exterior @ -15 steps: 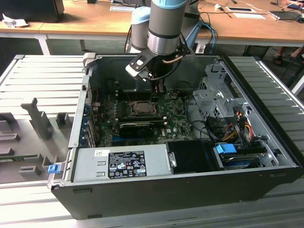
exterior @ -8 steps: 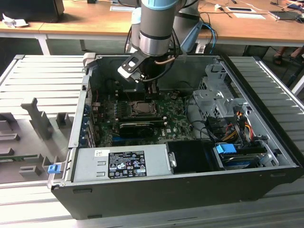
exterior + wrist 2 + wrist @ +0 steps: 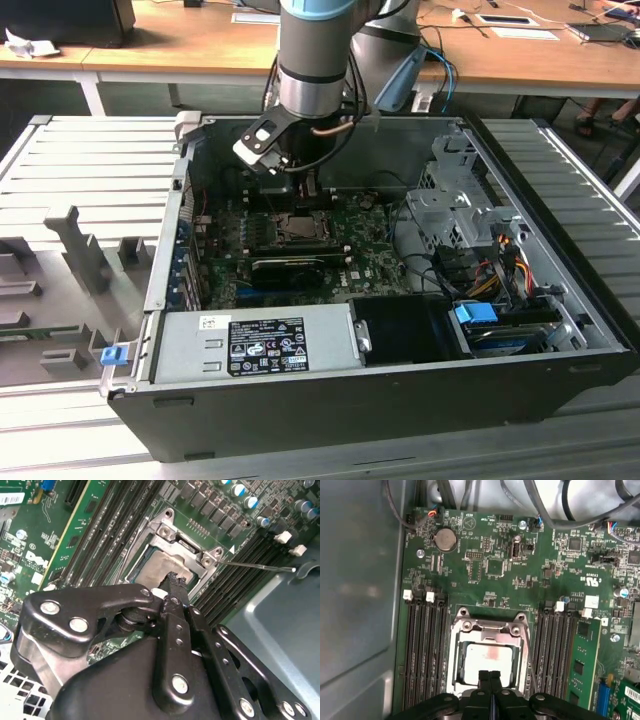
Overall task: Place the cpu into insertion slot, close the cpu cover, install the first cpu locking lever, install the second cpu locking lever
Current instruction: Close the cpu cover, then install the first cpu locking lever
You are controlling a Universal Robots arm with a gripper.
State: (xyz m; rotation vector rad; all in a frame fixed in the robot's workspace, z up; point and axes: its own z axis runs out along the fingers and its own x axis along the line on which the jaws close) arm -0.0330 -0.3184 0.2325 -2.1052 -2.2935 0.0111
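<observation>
A black computer case [image 3: 300, 420] is lying open on a grey slatted table [image 3: 90, 160], taking up the middle of the exterior view. Nearest the camera, a grey power supply [image 3: 255, 345] is sitting along the case's front wall, with a blue clip [image 3: 113, 353] just off its end toward the exterior view's left. Behind it the green board [image 3: 360, 260] is lying flat. The robot arm [image 3: 315, 60] is reaching down from the top centre and holding its gripper [image 3: 300, 190] over the socket [image 3: 300, 232].

In both wrist views the gripper [image 3: 490, 676] [image 3: 174, 582] is clenched, its fingers pressing together with nothing between them. The tips are hanging over the edge of the pale chip [image 3: 487, 661] [image 3: 152, 570]; I cannot tell whether they are touching it. The chip is sitting in the socket, framed by the silvery cover [image 3: 490, 628] [image 3: 182, 542]. In the second wrist view, a thin metal lever [image 3: 260, 567] is sticking out beside the socket.

Farthest back, wooden desks [image 3: 180, 45] are running across the top of the exterior view.
</observation>
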